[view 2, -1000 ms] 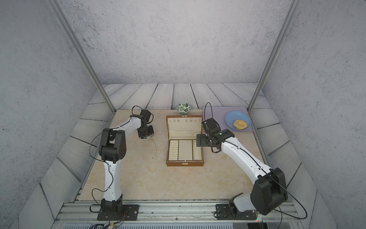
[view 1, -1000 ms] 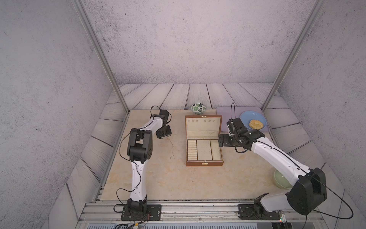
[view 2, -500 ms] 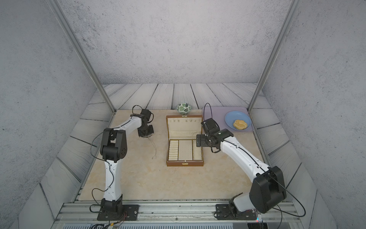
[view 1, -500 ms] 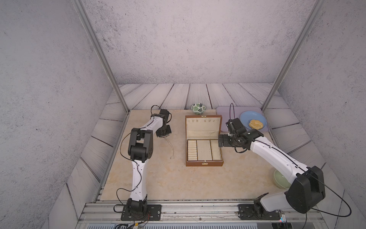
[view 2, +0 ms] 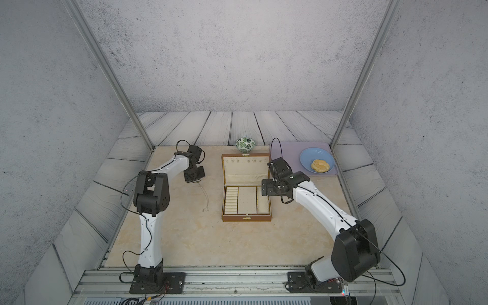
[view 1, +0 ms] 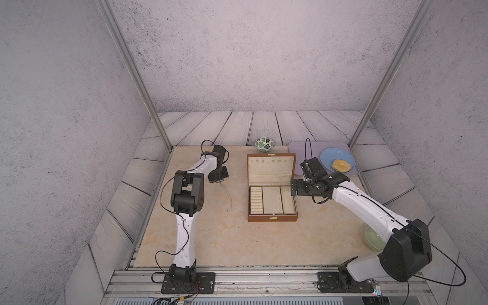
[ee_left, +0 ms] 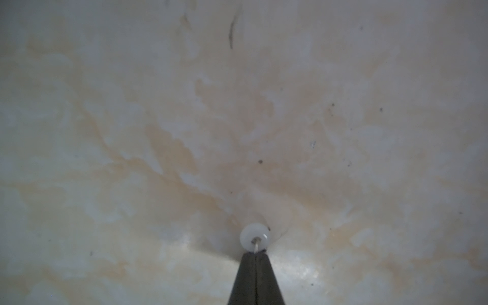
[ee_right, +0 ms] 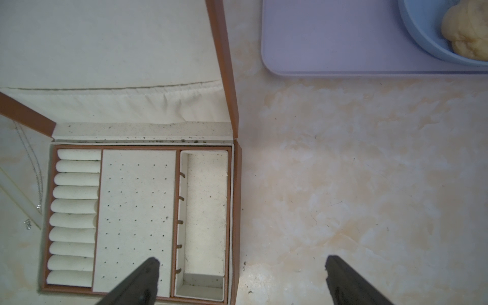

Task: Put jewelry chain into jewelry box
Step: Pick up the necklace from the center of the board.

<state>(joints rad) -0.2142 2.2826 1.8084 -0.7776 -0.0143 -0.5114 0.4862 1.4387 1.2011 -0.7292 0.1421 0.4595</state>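
The jewelry chain [view 1: 227, 196] lies as a thin pale line on the beige table left of the jewelry box [view 1: 272, 217], a brown wooden case standing open with its cream tray showing. My left gripper [view 1: 221, 182] is down at the chain's far end. In the left wrist view the left gripper [ee_left: 255, 253] is shut, pinching a thin wire of the chain beside a white bead [ee_left: 254, 237]. My right gripper [ee_right: 241, 264] is open over the box's right wall [ee_right: 236, 211], holding nothing. The chain [ee_right: 39, 184] shows at that view's edge.
A green leaf-patterned bowl [view 1: 264, 144] stands behind the box. A lilac tray [view 1: 298, 150] at the back right carries a blue plate [view 1: 327, 155] with a pastry [view 1: 341, 165]. A pale green bowl [view 1: 372, 237] sits under my right arm.
My left gripper's jaws have closed on the far end of the chain. Both arms have stayed almost where they were.
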